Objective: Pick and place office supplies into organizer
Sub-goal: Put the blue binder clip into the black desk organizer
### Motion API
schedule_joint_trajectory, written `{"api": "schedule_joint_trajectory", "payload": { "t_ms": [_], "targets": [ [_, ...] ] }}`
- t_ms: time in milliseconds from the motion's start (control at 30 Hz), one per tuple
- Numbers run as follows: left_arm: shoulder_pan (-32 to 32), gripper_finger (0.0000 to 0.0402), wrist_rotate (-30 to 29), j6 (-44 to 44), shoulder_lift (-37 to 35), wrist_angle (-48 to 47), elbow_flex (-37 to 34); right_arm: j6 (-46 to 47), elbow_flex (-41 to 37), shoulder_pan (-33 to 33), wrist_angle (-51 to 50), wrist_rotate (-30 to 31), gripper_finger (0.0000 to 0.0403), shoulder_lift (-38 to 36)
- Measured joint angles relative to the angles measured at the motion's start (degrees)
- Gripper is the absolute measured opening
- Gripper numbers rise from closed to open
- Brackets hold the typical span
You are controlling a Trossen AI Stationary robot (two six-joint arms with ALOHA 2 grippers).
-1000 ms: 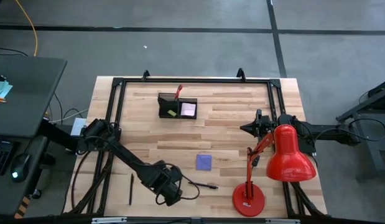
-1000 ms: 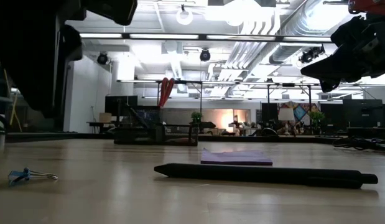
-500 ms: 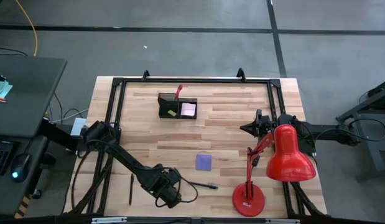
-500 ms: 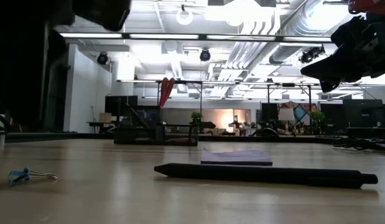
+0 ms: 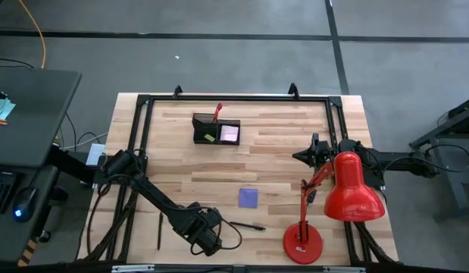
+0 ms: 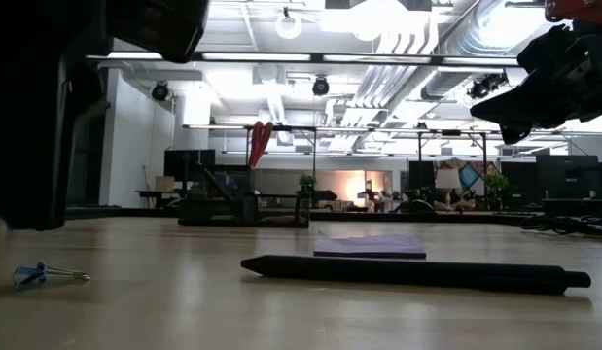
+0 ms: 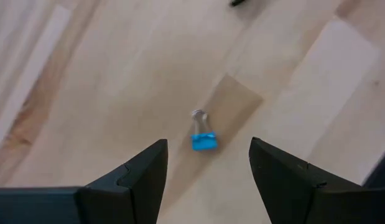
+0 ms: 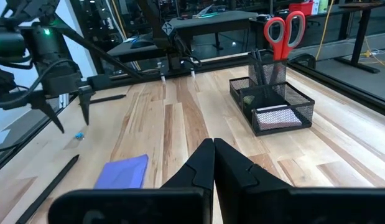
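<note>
Your left gripper (image 7: pixel 204 171) is over the near-left part of the table (image 5: pixel 295 152), fingers about half open, nothing between them. In its wrist view a small blue binder clip (image 7: pixel 203 138) lies flat on the wood directly in line with the gap, apart from both fingertips. From above, that gripper (image 5: pixel 206 241) sits close to the front edge.

Your right gripper (image 8: pixel 213 163) is parked at the right side by the red desk lamp (image 5: pixel 348 189), fingers pressed together, holding nothing.

The organizer (image 5: pixel 217 130) stands toward the far side of the table, well apart from the left gripper. Red-handled scissors (image 8: pixel 285 28) stand upright in one compartment, a pink pad (image 5: pixel 229 133) lies in another, and a small yellowish piece (image 5: pixel 209 137) is in there too.

Still out on the table: purple sticky-note pad (image 5: pixel 248 197) mid-table, a dark pen (image 5: pixel 248 225) just in front of it, another dark pen (image 5: pixel 159 230) near the left frame rail. In the low view the pen (image 6: pixel 412 273) lies crosswise in front of the purple pad (image 6: pixel 370 244), and the clip (image 6: pixel 43 275) is off toward the left arm
</note>
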Motion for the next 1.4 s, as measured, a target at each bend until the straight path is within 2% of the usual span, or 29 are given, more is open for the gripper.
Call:
{"api": "schedule_joint_trajectory", "payload": {
  "t_ms": [600,1400],
  "targets": [
    [0.0,0.0211,-1.6,0.2,0.0,-0.8,0.0,0.0,0.0,0.0,0.0,0.0,0.0,0.0],
    [0.0,0.0211,-0.2,1.7,3.6,1.4,0.1,0.0,0.0,0.0,0.0,0.0,0.0,0.1]
  ]
}}
